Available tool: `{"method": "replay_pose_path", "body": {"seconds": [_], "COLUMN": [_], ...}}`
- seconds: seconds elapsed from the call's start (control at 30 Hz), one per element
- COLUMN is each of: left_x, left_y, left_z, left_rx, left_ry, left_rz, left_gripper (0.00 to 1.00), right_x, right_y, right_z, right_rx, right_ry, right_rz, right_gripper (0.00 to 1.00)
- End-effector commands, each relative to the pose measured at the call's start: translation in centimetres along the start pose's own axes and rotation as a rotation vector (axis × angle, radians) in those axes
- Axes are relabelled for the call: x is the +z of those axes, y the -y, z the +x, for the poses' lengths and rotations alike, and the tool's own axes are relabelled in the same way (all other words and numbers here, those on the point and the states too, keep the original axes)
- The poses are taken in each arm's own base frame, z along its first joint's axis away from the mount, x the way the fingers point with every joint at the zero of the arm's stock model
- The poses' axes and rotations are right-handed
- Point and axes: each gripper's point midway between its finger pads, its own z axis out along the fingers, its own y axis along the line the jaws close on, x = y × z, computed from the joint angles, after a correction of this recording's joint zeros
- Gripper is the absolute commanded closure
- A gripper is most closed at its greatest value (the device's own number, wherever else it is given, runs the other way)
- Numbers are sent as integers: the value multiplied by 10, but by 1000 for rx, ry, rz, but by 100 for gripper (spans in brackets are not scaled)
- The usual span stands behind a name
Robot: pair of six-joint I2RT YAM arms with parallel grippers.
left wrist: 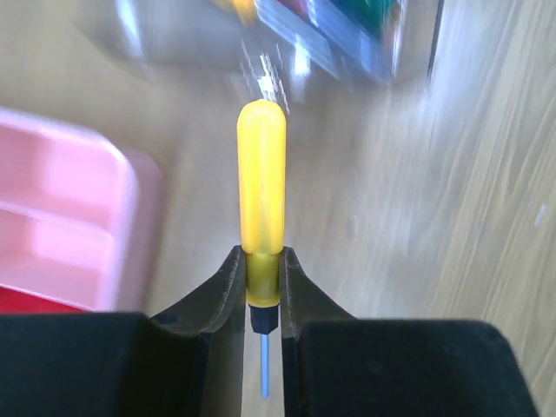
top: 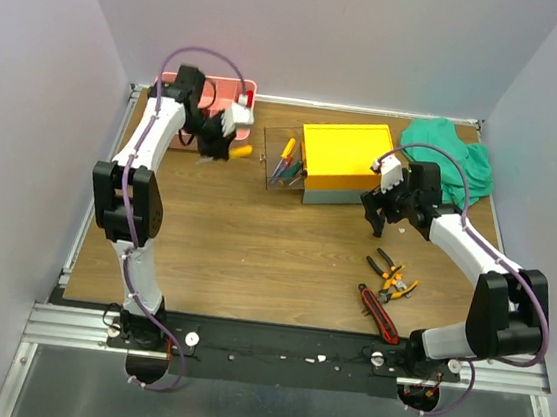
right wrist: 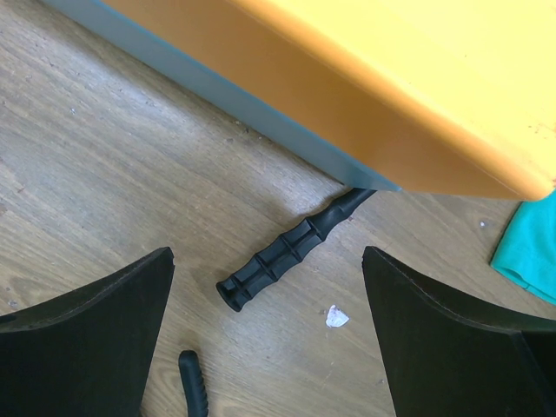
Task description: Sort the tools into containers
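Wood-grain table [top: 254, 246] inside plain pale walls [top: 30, 90]. Arm bases sit at the near edge.

Left gripper [left wrist: 262, 261]: closed on the yellow-handled screwdriver [left wrist: 261, 187]. The jaws pinch the collar end of the handle. The blue shaft runs back between them and the rounded butt points away from the wrist. In the top view it is held over bare wood, just in front of the pink tray [top: 234, 89] at the back left corner. The left wrist view is motion-blurred. It shows the tray's square compartments to the left of the handle, not under it.

Right gripper [top: 379, 212]: jaws spread wide, holding nothing. It hangs at the near right corner of the grey toolbox [top: 345, 156], whose yellow lid is shut. In the right wrist view a black ribbed hammer handle [right wrist: 291, 252] lies on the wood between the jaws. Its far end runs under the toolbox corner, so the head is hidden. A white scrap [right wrist: 336, 317] lies just beside it.

Other items:
- Clear box [top: 266, 172] touching the toolbox's left side, with several screwdrivers [top: 285, 159] in it.
- Orange-and-black pliers [top: 392, 274] on the table near the right arm.
- Red-and-black cutter [top: 379, 313] just nearer than the pliers.
- Green cloth [top: 451, 153] bunched at the back right.
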Motion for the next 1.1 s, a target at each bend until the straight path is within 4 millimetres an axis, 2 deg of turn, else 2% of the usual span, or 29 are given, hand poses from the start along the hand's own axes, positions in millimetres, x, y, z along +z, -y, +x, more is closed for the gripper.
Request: {"method": "replay_pose_path", "body": {"seconds": [0.0, 0.03, 0.07, 0.1, 0.13, 0.2, 0.23, 0.27, 0.3, 0.33, 0.4, 0.53, 0.6, 0.67, 0.8, 0.87, 0.9, 0.93, 0.97, 1.03, 1.07], "left_x": [-24, -25, -17, -16, -15, 1, 0, 7, 13, 11, 23, 44, 48, 55, 57, 59, 52, 52, 50, 42, 36], "left_y": [-3, -20, -16, -18, -30, -29, -35, -34, -35, -42, -45, -45, -45, -41, -26, -17, -16, -15, -16, -19, -23], "left_z": [-120, -142, -145, -153, -170, -172, -184, -188, -190, -199, -199, -193, -187, -171, -153, -147, -150, -149, -148, -151, -158], "left_rx": [-113, -75, -234, -246, -206, -323, -308, -345, -469, -463, -578, -633, -672, -714, -745, -774, -762, -761, -760, -729, -704], "left_ry": [357, 434, 466, 499, 563, 589, 639, 655, 672, 722, 743, 711, 684, 633, 545, 514, 522, 519, 515, 524, 538], "left_rz": [24, -25, 14, 5, -36, -8, -20, -3, 34, 32, 67, 64, 54, 43, 42, 63, 51, 39, 23, -16, -27], "left_gripper": [96, 99, 100, 100, 100, 100, 100, 100, 100, 100, 100, 100, 94, 89, 82, 75, 71, 60, 52, 43, 41], "right_x": [5, 4, 4, 4, 3, 2, 1, 1, 0, 0, -2, -3, -5, -5, -6, -5, -5, -4, -3, -3, -2], "right_y": [5, 6, 6, 8, 8, 10, 10, 9, 9, 8, 5, 1, 0, 1, 2, 2, 2, 3, 4, 7, 8], "right_z": [-8, -10, -12, -15, -15, -17, -17, -17, -16, -13, -12, -7, -6, -6, -10, -11, -12, -14, -15, -20, -21], "right_rx": [-15, -15, -17, -19, -21, -25, -29, -27, -26, -25, -24, -19, -20, -21, -19, -17, -17, -18, -18, -22, -22], "right_ry": [7, 9, 12, 16, 16, 20, 21, 20, 20, 16, 18, 17, 16, 16, 32, 33, 34, 38, 38, 47, 47], "right_rz": [-3, 1, 0, 2, 2, 9, 9, 11, 12, 10, 1, -5, -4, 2, 4, 2, 0, 2, 2, 7, 8], "right_gripper": [3, 3, 3, 3, 3, 3, 3, 3, 3, 3, 3, 3, 3, 3, 3, 3, 3, 3, 3, 3, 3]}}
